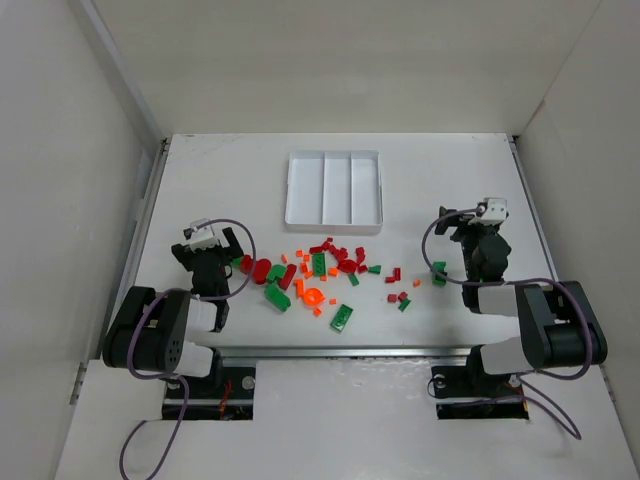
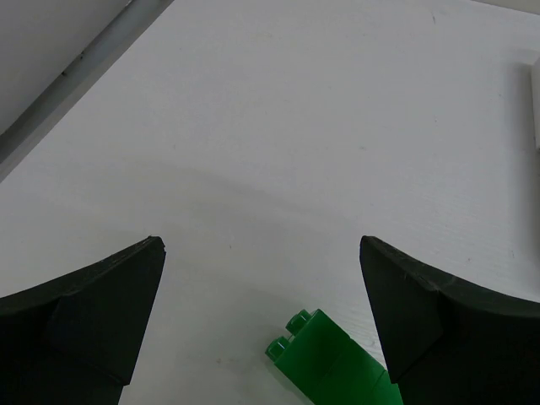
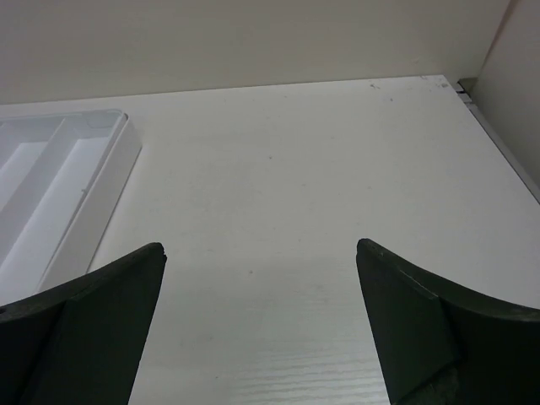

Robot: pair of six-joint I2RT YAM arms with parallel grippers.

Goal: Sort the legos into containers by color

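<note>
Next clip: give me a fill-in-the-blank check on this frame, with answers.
The white tray has ___ compartments. Every one of them is ___. The brick by the left gripper is ___. The right gripper, like the left, has ___ jaws.
Answers: three; empty; green; open.

A robotics lab cell: white counter (image 1: 220, 190) boxed in by plain white panels (image 1: 60, 150), cabled left arm (image 1: 160, 335) and right arm (image 1: 545, 325) bolted at its near edge.
</note>
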